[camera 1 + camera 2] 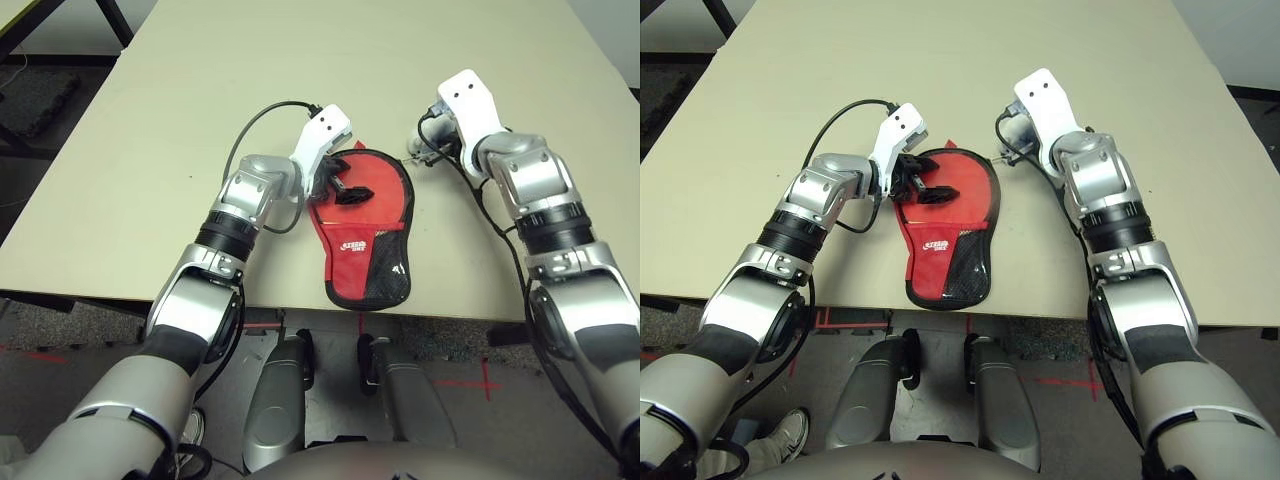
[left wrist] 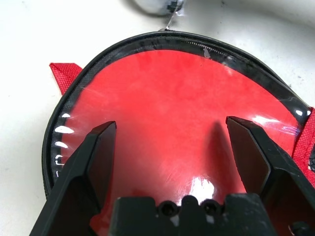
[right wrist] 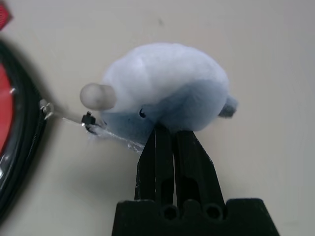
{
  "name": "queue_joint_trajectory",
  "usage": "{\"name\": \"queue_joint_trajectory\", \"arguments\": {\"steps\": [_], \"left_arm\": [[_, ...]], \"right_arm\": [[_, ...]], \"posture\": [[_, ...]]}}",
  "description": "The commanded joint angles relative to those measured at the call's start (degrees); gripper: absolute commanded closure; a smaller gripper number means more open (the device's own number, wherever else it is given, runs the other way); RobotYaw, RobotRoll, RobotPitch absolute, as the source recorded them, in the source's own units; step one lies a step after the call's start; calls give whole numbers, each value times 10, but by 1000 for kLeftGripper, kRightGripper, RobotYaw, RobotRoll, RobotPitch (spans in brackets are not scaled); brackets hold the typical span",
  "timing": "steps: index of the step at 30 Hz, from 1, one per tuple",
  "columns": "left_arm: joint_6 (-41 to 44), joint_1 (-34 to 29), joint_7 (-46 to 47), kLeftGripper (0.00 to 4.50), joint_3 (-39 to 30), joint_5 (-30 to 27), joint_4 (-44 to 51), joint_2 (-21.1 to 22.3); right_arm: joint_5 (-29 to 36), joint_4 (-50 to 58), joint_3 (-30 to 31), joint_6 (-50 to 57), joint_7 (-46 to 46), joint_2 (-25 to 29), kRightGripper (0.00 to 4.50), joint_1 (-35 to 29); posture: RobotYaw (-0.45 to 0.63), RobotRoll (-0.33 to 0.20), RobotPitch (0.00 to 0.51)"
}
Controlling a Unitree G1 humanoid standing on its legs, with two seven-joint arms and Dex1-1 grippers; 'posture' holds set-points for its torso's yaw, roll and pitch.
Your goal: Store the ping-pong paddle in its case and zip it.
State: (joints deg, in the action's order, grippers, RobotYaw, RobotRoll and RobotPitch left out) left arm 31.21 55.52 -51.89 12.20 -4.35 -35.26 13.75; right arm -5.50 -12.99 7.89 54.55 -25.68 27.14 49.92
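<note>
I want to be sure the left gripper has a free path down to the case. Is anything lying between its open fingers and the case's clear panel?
Nothing visible does. The left gripper hangs open right over the case, and between its fingers the left wrist view shows just the clear panel with red beneath it.

The case (image 1: 365, 235) is laid flat on the table (image 1: 150, 150), its round end away from the robot and its narrow mesh end at the near edge. The left gripper (image 1: 350, 190) is held over the round end, fingers spread. The right gripper (image 1: 425, 150) is seen just beside the case's far right rim.
</note>
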Motion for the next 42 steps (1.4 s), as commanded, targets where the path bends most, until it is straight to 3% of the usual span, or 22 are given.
{"name": "queue_joint_trajectory", "arguments": {"steps": [1,16,23,33,42], "left_arm": [[17,-19,16,0,11,20,-53,3],[-2,-5,19,0,14,28,-93,-1],[-14,8,23,0,16,31,-118,-8],[-32,25,23,0,16,39,-148,-18],[-46,31,23,0,16,42,-166,-23]], "right_arm": [[-1,93,-11,71,-8,43,4463,-35],[68,379,33,237,-39,123,4463,-136],[94,480,73,278,-45,189,4463,-192],[193,646,93,375,-72,275,4463,-251],[286,704,83,380,-102,351,4463,-257]], "posture": [[-58,0,257],[-101,0,262],[-123,0,265],[-151,0,268],[-176,0,266]]}}
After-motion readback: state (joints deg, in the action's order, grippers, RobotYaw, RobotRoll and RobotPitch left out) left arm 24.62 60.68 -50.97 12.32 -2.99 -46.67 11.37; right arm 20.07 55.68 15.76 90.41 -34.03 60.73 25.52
